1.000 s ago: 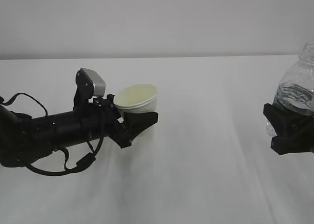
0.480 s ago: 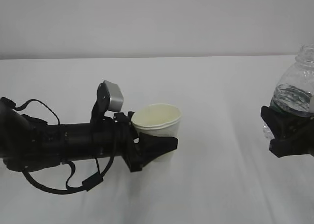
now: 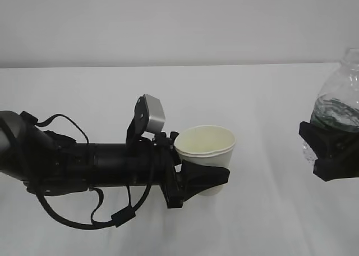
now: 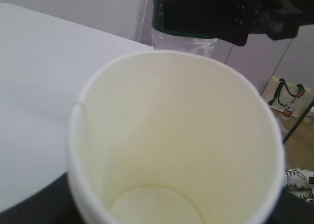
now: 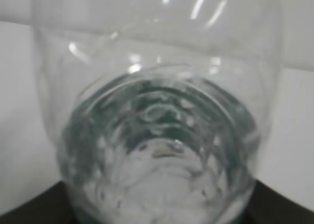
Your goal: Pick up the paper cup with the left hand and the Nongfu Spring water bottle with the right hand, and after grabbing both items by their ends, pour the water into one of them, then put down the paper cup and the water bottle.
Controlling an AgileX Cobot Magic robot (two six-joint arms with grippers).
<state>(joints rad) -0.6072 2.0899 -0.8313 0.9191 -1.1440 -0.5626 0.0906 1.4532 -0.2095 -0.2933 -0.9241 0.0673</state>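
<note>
The white paper cup (image 3: 205,148) stands upright in the middle of the exterior view, with my left gripper (image 3: 213,176) shut on its lower part. In the left wrist view the paper cup (image 4: 171,135) fills the frame; its cream inside is dry and empty. At the right edge my right gripper (image 3: 332,150) is shut on the lower body of the Nongfu Spring water bottle (image 3: 338,101), which is upright and capless. The bottle (image 5: 157,86) fills the right wrist view, with the water (image 5: 157,155) in its lower part. Cup and bottle are well apart.
A bare white table (image 3: 263,99) runs back to a pale wall. The left arm's cables (image 3: 84,219) hang just above the tabletop. Past the table's edge, a bag (image 4: 287,94) and shoes (image 4: 299,177) lie on the floor.
My left arm has carried the cup to the right and lower in the exterior view, and the cup has gone from tilted to upright. The right gripper and bottle have hardly moved.
</note>
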